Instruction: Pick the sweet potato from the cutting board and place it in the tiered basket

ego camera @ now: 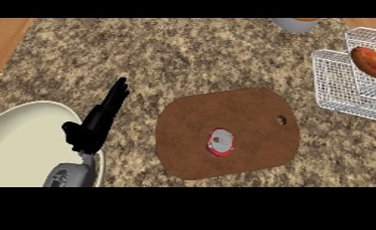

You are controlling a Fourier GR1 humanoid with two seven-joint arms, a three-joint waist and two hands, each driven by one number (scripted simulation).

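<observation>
Already the sweet potato (364, 59) lies in the basket (334, 82) by the counter's right edge, so the left robot hand (94, 127) rests, fingers straight.

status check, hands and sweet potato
Left hand open, resting by plate. Right hand out of view. Sweet potato in basket, off board. Nothing blocking.

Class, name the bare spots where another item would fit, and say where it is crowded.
Free: the counter above the cutting board, and the board's top around the small red object. Crowded: the right edge, with the basket holding the sweet potato, and lower left, with the left hand over the plate.
</observation>
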